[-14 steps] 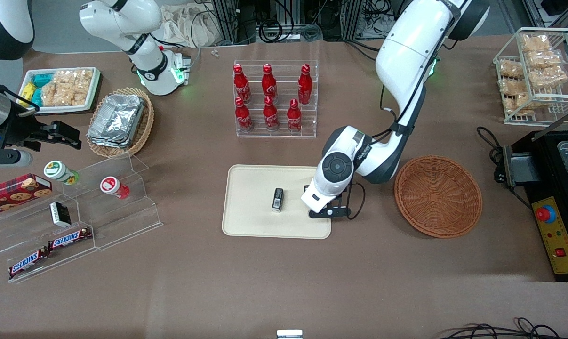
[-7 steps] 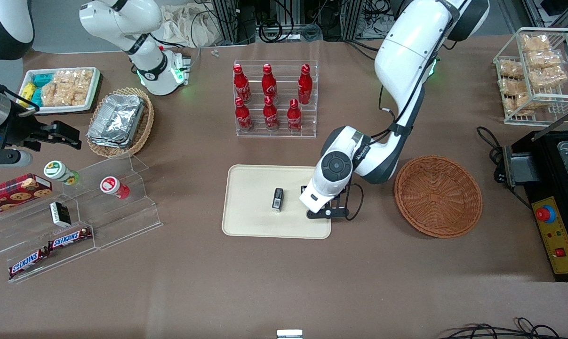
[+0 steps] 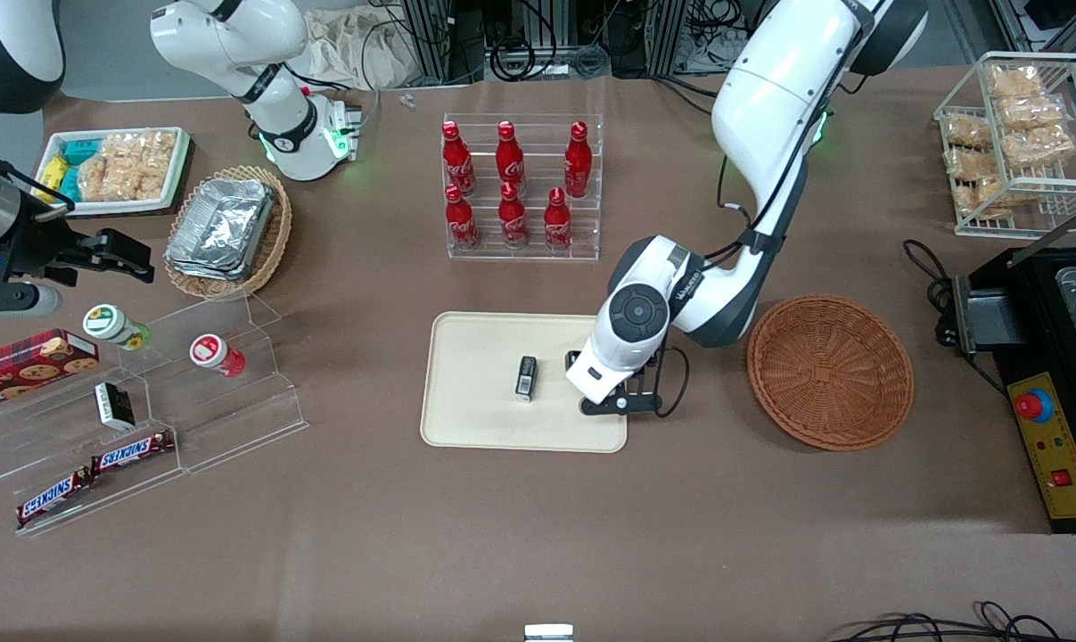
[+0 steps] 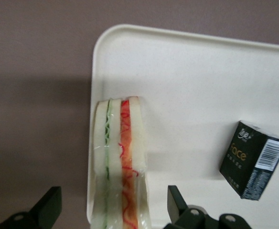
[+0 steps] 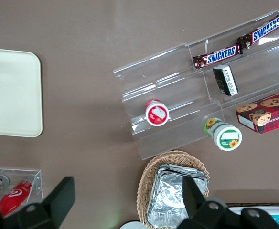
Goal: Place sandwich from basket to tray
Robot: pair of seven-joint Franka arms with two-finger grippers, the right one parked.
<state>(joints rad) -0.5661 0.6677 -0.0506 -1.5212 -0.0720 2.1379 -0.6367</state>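
The sandwich [image 4: 118, 162] stands on its edge on the tray [image 4: 192, 86] — stripes up. The gripper [image 4: 113, 212] hangs over it, fingers [image 4: 46, 210] wide apart, not touching it.

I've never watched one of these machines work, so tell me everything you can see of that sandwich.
The sandwich is a wedge of pale white bread with green, red and orange filling along its cut edge, seemingly in clear wrap. It stands on edge at the rim of the cream tray, apart from a small black box. The tool is open, a finger on either side without touching it.
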